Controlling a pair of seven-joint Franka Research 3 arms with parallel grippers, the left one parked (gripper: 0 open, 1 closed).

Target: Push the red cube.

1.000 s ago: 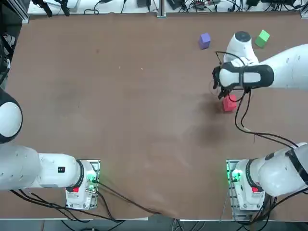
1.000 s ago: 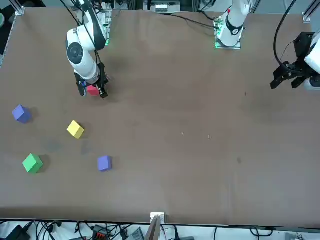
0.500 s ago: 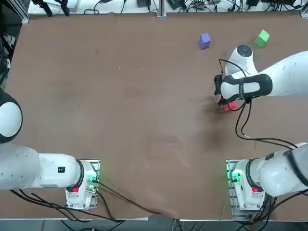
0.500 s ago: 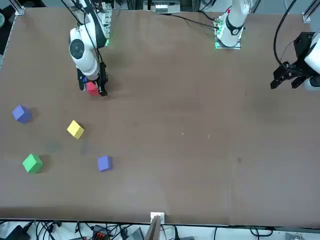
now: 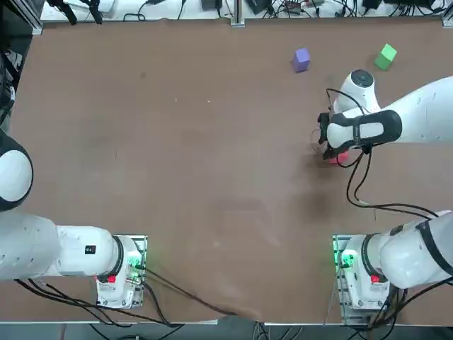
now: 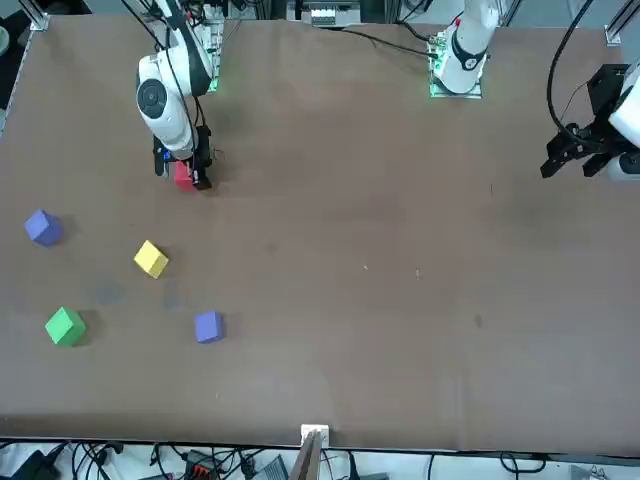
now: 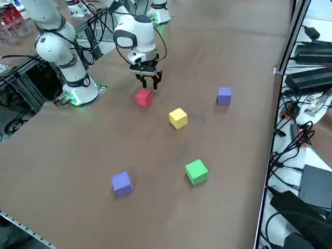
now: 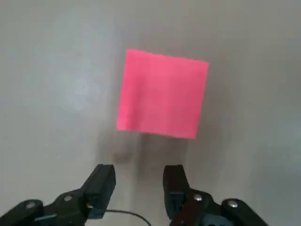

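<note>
While the right gripper [image 7: 147, 80] hangs low over the right half of the table [image 5: 177, 142], the red cube [image 7: 143, 97] sits on the table just beside its fingertips, apart from them. In the wrist view the cube [image 8: 162, 94] lies straight ahead of the fingers [image 8: 101, 181], with a thin strip of bare table between; no contact visible. Fingers are narrowly parted, nothing between them, gap narrower than the cube's face.

Key relation: the side view puts the cube on the gripper's right-hand side, toward the table's right edge. The top view shows only a sliver of red [image 5: 340, 157] peeking from under the wrist on the base-ward side, so it's also a bit nearer the robot. The front view has the cube [image 6: 184, 176] tucked between the finger silhouettes, which reads as overlap from that angle, not a grasp.

Cube is square-on to the fingers, no long axis to worry about; its near face is roughly parallel to the finger line.

Judgement: approach looks done and the push is about to make contact. Fingertips should advance toward that near face, staying low. Off-centre contact could spin the cube.

Other cubes are well apart: yellow [image 7: 178, 118], green [image 7: 196, 171], two purple-blue [image 7: 224, 95] [image 7: 122, 183]. The yellow one is closest.
</note>
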